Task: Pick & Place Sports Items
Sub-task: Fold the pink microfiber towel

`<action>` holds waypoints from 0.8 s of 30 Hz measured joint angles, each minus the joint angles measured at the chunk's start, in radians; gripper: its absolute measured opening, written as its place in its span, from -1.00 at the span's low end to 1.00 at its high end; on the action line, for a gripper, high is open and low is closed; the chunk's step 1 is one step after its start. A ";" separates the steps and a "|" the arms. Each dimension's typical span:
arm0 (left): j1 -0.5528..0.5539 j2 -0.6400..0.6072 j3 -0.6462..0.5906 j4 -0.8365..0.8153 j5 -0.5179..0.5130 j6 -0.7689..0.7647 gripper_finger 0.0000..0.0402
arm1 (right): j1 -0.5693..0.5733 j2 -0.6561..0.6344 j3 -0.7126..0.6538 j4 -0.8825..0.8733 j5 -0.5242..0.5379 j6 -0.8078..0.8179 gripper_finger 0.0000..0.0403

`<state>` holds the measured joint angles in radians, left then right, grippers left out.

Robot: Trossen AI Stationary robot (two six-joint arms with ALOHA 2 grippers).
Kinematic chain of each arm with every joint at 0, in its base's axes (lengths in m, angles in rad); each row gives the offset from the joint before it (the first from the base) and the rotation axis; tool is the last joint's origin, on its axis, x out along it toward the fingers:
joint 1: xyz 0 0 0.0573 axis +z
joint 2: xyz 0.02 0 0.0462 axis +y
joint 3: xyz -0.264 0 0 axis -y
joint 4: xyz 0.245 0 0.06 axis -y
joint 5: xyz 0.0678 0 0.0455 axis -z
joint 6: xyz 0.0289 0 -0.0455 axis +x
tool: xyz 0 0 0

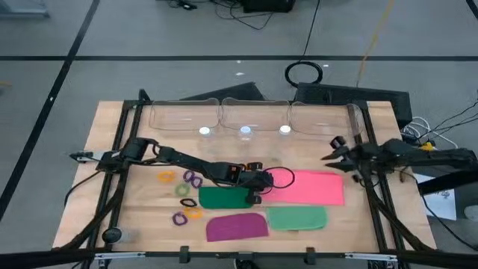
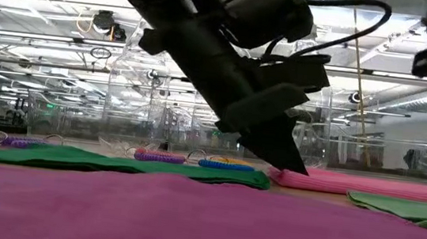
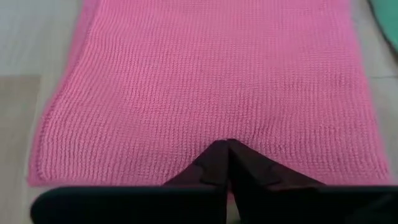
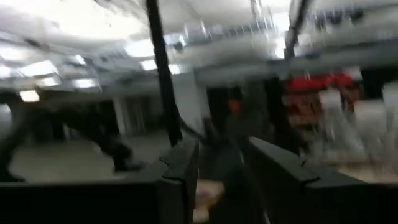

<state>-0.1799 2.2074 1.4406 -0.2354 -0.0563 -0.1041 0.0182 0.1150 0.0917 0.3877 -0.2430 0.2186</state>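
The pink rectangle (image 1: 310,187) lies flat on the table right of centre. The dark green piece (image 1: 224,198), the purple piece (image 1: 235,226) and the light green piece (image 1: 297,218) lie flat around it, toward the near edge. Small rings (image 1: 193,179) in purple, orange, green and black are scattered to the left. My left gripper (image 1: 267,181) is down at the pink rectangle's left end, shut. My right gripper (image 1: 330,151) hangs raised over the table's right side, open, with nothing between its fingers (image 4: 186,168). My left gripper has its shut fingertips (image 3: 227,149) on the pink rectangle's top face (image 3: 227,134), a little in from its left end and midway across it. The fingers slant down from the table's left side (image 2: 285,155). The rectangle lies flat on the table. Whether a fold is caught between the tips does not show.
Three clear plastic bins (image 1: 254,119) stand in a row along the far edge. A black frame's rails (image 1: 119,149) run down both sides of the table. A black cable loop (image 1: 282,178) lies by the left gripper.
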 joint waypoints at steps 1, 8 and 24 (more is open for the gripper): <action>0.000 0.000 0.000 -0.002 0.001 -0.011 -0.99 | 0.011 0.035 0.021 -0.035 0.009 -0.004 -0.55; 0.000 0.002 -0.002 -0.013 0.001 -0.039 -0.97 | 0.180 0.334 0.294 -0.272 0.114 -0.079 -0.55; 0.000 0.003 -0.004 -0.038 0.003 -0.067 -0.97 | 0.473 0.643 0.748 -1.420 0.372 0.778 -0.39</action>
<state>-0.1799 2.2105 1.4368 -0.2729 -0.0536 -0.1711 0.4908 0.7580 0.8399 -1.0323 0.1292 0.9965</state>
